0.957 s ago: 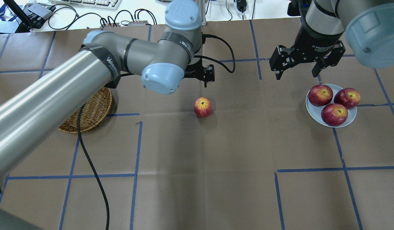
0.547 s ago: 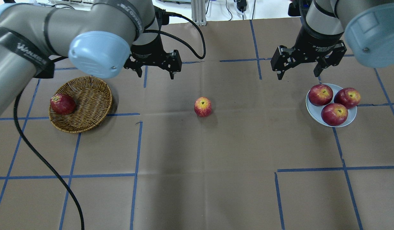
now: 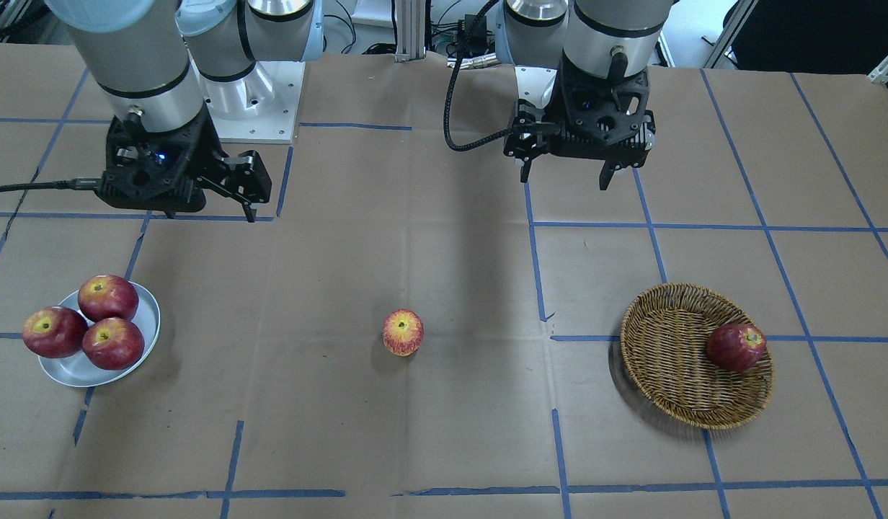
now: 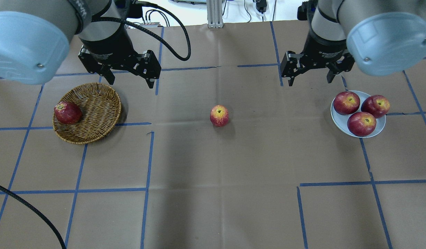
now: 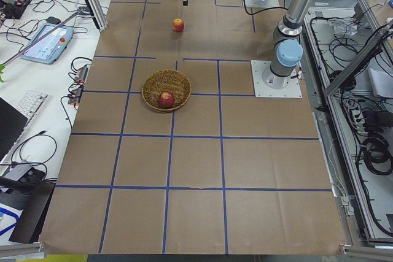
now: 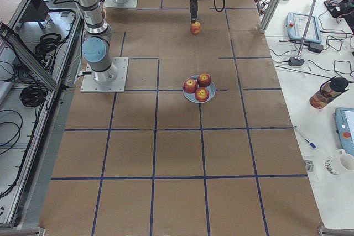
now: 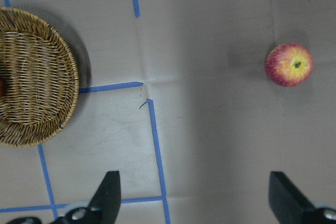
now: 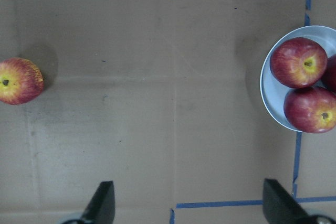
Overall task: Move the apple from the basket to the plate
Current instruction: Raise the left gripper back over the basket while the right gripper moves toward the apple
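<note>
apple (image 4: 219, 115): pinkish-red, yellow streaks, stem up | left claw (image 4: 131, 83), right claw (image 4: 309, 81): spread, empty

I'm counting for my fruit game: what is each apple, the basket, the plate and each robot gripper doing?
basket: holds one dark apple.
plate: holds three red apples.
pale apple: upright on the table, outside both.
left gripper: open, empty.
right gripper: open, empty.
</note>
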### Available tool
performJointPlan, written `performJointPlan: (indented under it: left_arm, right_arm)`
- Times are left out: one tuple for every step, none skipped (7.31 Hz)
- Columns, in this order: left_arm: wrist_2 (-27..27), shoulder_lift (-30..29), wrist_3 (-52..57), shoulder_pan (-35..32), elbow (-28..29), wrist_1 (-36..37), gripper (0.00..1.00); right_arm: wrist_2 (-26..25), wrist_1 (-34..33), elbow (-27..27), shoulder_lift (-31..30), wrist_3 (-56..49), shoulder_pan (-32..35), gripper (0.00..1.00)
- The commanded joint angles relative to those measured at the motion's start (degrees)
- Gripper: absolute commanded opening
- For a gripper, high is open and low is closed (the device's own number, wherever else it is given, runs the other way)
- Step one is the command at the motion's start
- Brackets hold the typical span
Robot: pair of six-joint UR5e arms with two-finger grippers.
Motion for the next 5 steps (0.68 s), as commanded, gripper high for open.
performJointPlan:
  left_arm:
    - [0.0, 3.0, 0.4, 0.3, -0.1, -2.9, 0.99]
    - [0.0, 3.7, 0.4, 0.3, -0.1, -3.8, 0.99]
    - [0.4, 4.9, 1.2, 0.3, -0.7, -4.4, 0.99]
    - [0.3, 7.0, 3.1, 0.3, -3.6, -4.2, 0.99]
    - [0.2, 9.2, 3.4, 0.3, -6.7, -3.2, 0.99]
  right_arm:
    - [0.0, -7.5, 0.0, 6.2, 10.2, 8.3, 1.0]
    - [-0.3, -10.9, 0.0, 9.9, 13.3, 10.9, 1.0]
    - [0.0, -16.1, 0.0, 13.5, 16.9, 13.2, 1.0]
    - [-0.3, -19.2, 0.0, 16.7, 18.8, 14.8, 1.0]
    - [-0.3, -22.8, 0.2, 19.4, 18.9, 15.4, 1.0]
